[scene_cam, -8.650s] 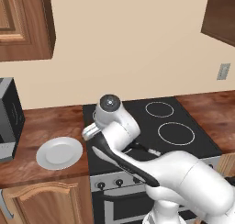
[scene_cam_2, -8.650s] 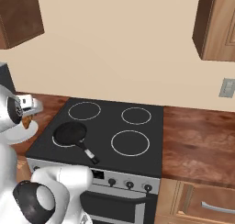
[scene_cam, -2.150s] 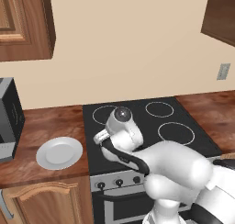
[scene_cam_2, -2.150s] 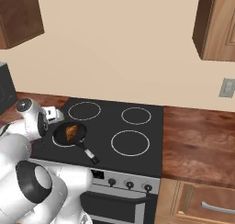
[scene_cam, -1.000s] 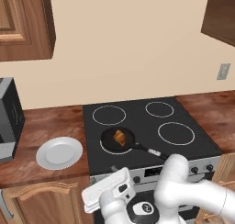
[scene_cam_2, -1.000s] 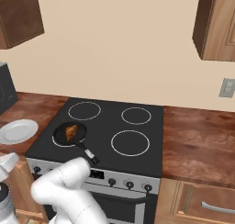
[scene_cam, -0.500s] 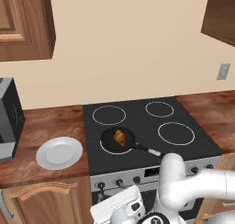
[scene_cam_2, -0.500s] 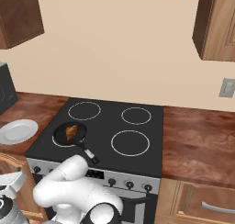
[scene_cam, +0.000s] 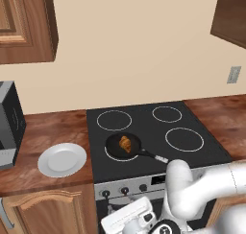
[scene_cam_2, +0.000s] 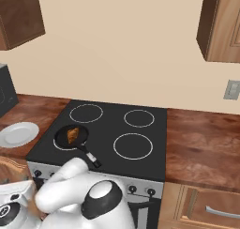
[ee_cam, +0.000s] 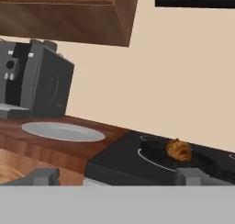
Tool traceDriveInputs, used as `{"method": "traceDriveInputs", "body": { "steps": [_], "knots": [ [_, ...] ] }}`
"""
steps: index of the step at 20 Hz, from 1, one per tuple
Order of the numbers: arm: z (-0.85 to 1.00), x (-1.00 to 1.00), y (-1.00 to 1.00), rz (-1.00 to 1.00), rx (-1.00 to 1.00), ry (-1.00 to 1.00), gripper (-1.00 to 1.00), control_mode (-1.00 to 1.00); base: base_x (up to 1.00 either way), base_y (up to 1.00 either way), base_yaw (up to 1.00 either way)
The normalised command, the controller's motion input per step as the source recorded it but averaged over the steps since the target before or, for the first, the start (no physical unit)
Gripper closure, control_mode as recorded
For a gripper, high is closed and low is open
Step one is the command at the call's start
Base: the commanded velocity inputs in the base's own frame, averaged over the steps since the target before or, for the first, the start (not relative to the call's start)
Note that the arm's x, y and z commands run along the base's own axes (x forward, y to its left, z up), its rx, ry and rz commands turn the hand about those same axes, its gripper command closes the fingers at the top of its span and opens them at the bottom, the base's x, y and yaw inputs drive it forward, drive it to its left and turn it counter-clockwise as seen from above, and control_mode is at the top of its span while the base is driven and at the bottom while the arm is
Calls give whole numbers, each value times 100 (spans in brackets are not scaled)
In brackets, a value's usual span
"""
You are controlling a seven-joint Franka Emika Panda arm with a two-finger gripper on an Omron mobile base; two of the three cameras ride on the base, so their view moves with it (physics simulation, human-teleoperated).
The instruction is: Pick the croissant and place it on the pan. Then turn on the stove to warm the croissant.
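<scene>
Four burner rings on stove (scene_cam: pixel 153 132). Left to right: white plate (scene_cam: pixel 62 159) bare on counter, pan (scene_cam: pixel 123 146) on front-left ring with croissant (scene_cam: pixel 126 143) inside (placement looks done). Gripper (scene_cam: pixel 127 220) low before knob panel (scene_cam: pixel 126 191), likely going for burner knob. Finger tips spread apart, nothing between. Coffee machine (ee_cam: pixel 32 78) far left. No readable writing.

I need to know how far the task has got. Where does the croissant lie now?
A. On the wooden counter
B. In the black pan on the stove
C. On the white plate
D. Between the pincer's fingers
B. The croissant rests inside the pan, which sits on the near left burner ring of the stove; the plate beside it holds nothing.
</scene>
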Motion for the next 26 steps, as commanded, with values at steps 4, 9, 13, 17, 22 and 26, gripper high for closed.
{"method": "traceDriveInputs", "body": {
  "steps": [4, 9, 13, 17, 22, 26],
  "knots": [
    [-79, 51, -33, 1, 3, 0, -100, -100, 0, 0, 0],
    [-14, 10, -2, 0, 0, 0, -100, -100, 0, 0, 0],
    [-30, 31, 33, 0, 0, 1, -100, -100, 0, 0, 0],
    [-72, 96, 33, 0, 6, 6, -100, -100, 0, 0, 0],
    [-47, 70, 1, 0, 1, 3, -100, -100, 0, 0, 0],
    [-12, 7, -2, 0, 0, 0, -100, -100, 0, 0, 0]
  ]
}}
